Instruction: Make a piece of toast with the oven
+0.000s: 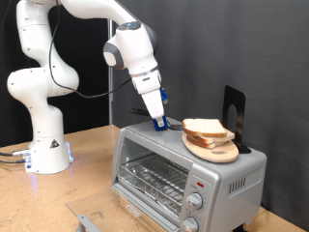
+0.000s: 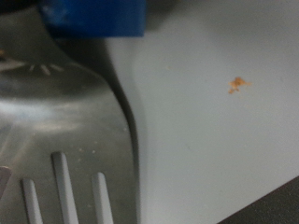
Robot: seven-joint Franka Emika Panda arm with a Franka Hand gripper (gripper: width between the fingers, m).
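Observation:
The silver toaster oven (image 1: 183,174) stands on the table with its glass door open and the wire rack showing inside. On its top lies a round wooden board (image 1: 220,153) with two pale bread slices (image 1: 205,128) stacked on it. My gripper (image 1: 158,120) is just above the oven's top, on the exterior view's left of the bread. It is open above a metal slotted spatula (image 2: 65,140) with a blue handle part (image 2: 93,14). The blade lies on the grey oven top (image 2: 215,140) in the wrist view.
A black stand (image 1: 235,114) rises behind the board at the oven's back right. Two round knobs (image 1: 196,201) and a red light (image 1: 200,182) sit on the oven's front. The arm's white base (image 1: 46,155) stands on the table at left. A small orange crumb (image 2: 238,85) lies on the oven top.

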